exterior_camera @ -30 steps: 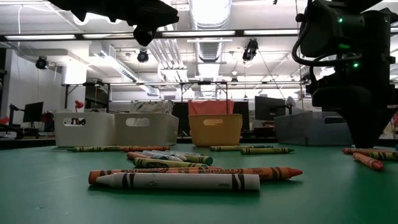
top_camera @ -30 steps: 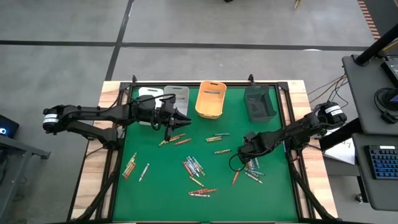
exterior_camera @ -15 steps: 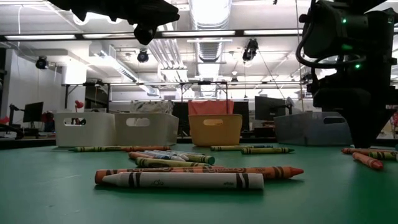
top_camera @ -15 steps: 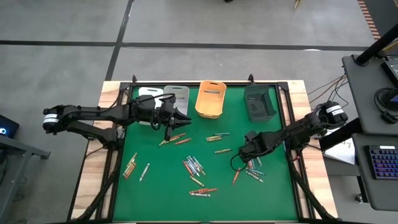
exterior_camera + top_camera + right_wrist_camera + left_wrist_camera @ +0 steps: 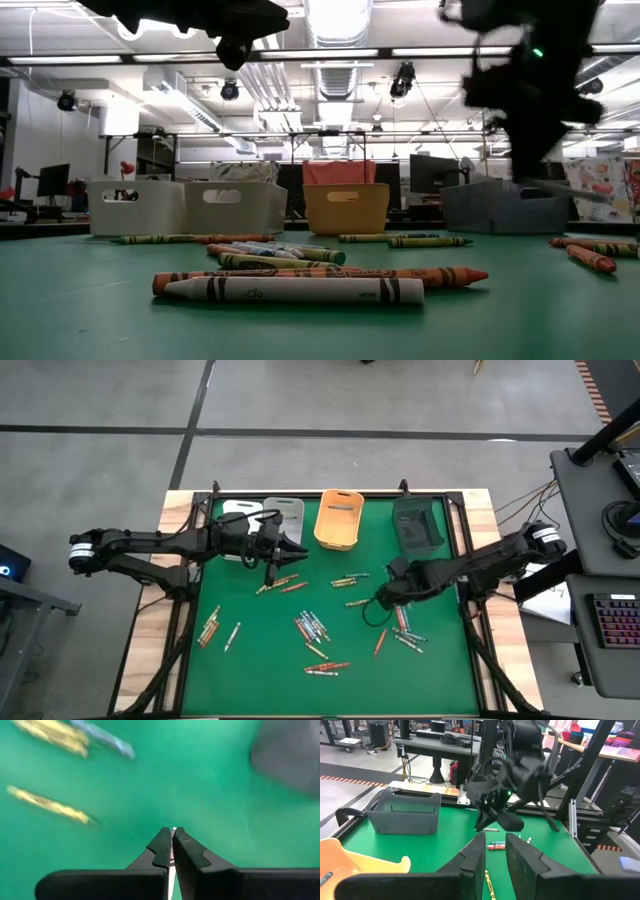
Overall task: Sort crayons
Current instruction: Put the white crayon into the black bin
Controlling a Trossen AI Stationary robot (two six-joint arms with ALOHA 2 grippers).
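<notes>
Two ends overhang the right end effector (image 5: 172,836), clamped on a thin white crayon (image 5: 173,829); fast swinging could shake it loose.

Four bins line the table's (image 5: 230,690) far edge: white bin (image 5: 238,510), grey bin (image 5: 289,512), orange bin (image 5: 339,519), black bin (image 5: 418,526).

Overhead camera looks straight down on the green felt-covered worktop (image 5: 250,660); a mat-level camera faces its bins; wrist cameras look closely along each arm.
</notes>
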